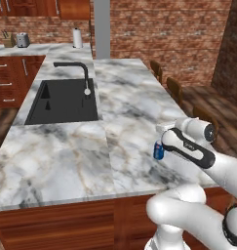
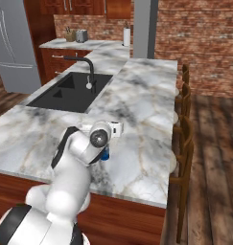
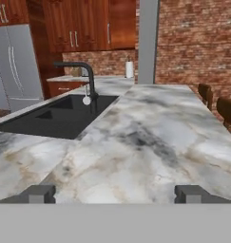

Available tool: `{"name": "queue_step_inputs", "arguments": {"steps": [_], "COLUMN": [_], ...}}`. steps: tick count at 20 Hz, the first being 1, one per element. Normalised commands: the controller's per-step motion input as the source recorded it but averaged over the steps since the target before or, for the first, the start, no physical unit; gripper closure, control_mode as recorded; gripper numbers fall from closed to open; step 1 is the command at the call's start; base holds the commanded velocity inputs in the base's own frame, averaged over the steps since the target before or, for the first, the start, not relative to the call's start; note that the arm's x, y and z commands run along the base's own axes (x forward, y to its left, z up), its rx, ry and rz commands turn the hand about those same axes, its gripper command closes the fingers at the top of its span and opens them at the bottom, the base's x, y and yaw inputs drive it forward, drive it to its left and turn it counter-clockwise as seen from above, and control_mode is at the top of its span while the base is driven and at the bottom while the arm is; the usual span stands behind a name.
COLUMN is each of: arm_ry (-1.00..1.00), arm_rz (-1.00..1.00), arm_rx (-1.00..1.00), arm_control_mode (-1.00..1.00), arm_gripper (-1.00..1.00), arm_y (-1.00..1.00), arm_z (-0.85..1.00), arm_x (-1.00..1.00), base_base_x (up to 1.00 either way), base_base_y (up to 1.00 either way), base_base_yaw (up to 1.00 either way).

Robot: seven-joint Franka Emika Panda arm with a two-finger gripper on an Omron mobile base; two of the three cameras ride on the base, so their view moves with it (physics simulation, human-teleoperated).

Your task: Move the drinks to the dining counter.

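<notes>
From my seat the claw (image 3: pixel 115 193) is spread wide with nothing in it, hanging low over the marble desk (image 1: pixel 134 102) near its front edge, a blue drink (image 1: pixel 159 150) standing on the desk right beside it, and the black sink (image 1: pixel 64 101) holds nothing.

Paper towel roll (image 1: pixel 77 37) upright at back counter's right end; toaster (image 1: pixel 23 39) and knife block (image 1: pixel 9 40) toward its left; wooden chairs (image 2: pixel 184 143) along right edge.
</notes>
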Motion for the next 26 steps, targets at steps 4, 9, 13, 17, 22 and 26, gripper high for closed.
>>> {"name": "queue_step_inputs", "arguments": {"steps": [4, 9, 13, 17, 22, 26], "arm_ry": [-0.09, 0.02, 0.18, 0.15, 0.04, 0.0], "arm_rz": [0.02, 0.01, 0.0, 0.02, 0.03, 0.0], "arm_rx": [0.0, -0.02, -0.06, -0.04, -0.01, 0.0], "arm_control_mode": [-1.0, -1.0, -1.0, -1.0, -1.0, -1.0], "arm_gripper": [-1.0, -1.0, -1.0, -1.0, -1.0, -1.0], "arm_y": [0.0, 0.0, 0.0, 0.0, 0.0, 0.0], "arm_z": [0.37, 0.24, 0.36, 0.18, 0.03, 0.0], "arm_x": [-0.89, -1.0, -0.78, -0.48, -0.04, 0.0], "base_base_x": [0.0, 0.0, 0.0, 0.0, 0.0, 0.0], "base_base_y": [0.0, 0.0, 0.0, 0.0, 0.0, 0.0], "base_base_yaw": [0.0, 0.0, 0.0, 0.0, 0.0, 0.0]}}
